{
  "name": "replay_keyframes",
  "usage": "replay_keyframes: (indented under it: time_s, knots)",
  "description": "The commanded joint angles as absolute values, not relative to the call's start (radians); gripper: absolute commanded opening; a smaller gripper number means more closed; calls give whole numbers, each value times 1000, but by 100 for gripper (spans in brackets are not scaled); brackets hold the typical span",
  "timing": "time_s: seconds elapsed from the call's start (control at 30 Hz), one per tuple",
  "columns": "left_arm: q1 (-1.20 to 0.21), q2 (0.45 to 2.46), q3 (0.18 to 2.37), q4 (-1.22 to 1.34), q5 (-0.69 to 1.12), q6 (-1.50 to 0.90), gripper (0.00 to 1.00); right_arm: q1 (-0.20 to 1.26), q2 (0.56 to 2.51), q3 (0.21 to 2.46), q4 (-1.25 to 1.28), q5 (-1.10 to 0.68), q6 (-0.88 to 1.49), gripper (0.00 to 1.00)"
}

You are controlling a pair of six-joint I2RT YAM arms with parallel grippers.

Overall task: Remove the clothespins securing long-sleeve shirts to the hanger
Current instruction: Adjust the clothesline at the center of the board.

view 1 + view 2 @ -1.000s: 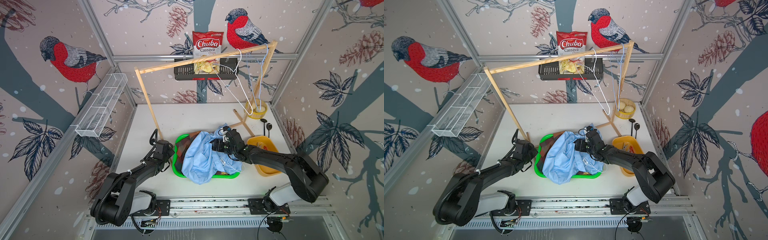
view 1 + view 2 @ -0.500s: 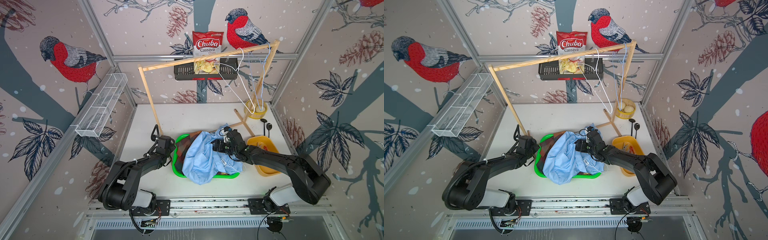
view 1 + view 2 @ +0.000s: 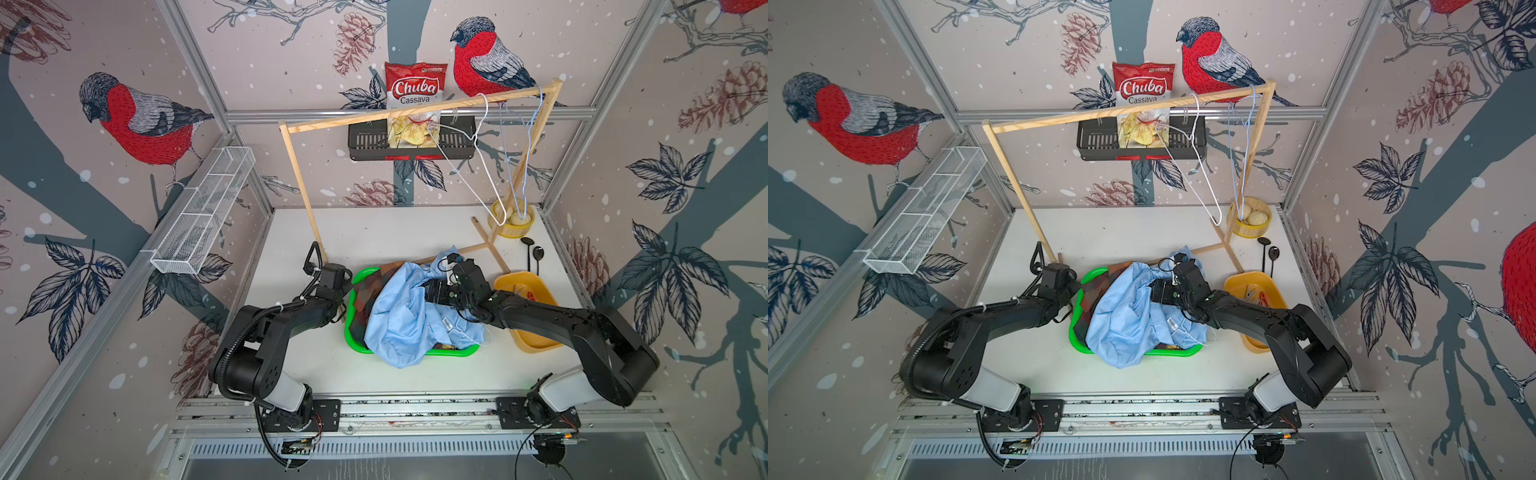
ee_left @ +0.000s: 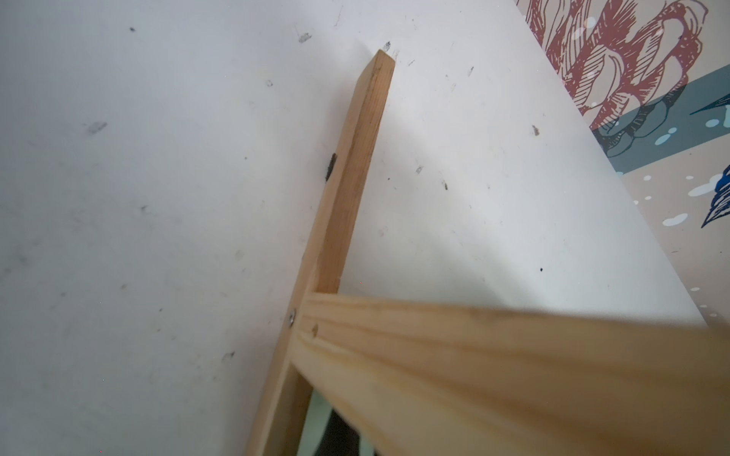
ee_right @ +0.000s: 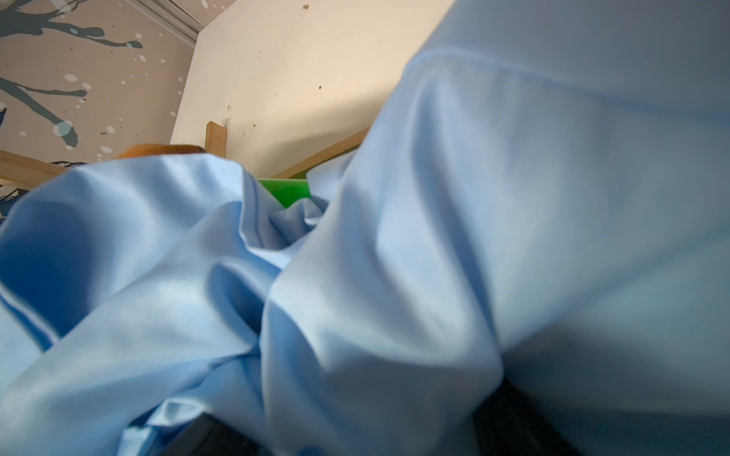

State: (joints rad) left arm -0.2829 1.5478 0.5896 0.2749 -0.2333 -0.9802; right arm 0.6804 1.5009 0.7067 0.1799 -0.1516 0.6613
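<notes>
Pale-blue cotton fills the centre: the light blue shirt [image 3: 405,320] lies heaped over a dark plaid shirt [image 3: 368,291] in the green basket [image 3: 453,354] on the white table [image 3: 386,237]. The right gripper [image 3: 434,291] rests on the blue folds with its jaws spread wide; whether they pinch cloth cannot be told. The left gripper [image 3: 338,299], pressed together, sits by the foot of the wooden rack [image 3: 299,174], contact unclear. Clothespins [image 3: 1255,296], grey and red, lie in the yellow tray [image 3: 1258,347].

Lt-blue shirt [image 3: 399,320] in green bin [image 3: 453,353], R gripper [image 3: 433,291] over it, L gripper [image 3: 340,301] beside bin
</notes>
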Motion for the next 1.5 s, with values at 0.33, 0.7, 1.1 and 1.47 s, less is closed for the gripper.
replay_keyframes:
  time_s: [0.33,0.7,1.1,1.47]
  knots:
    - [-258,1737,779,156,-322,-940,10,680,1417,701,-35,-139,675,89]
    - [-231,1873,925,173,-304,-903,10,680,1358,746,-96,-131,645,94]
    - [-192,1929,1046,148,-261,-826,12,678,1294,797,-151,-117,614,100]
    - [-249,1682,1038,15,-207,-708,54,623,1260,876,-205,-160,586,100]
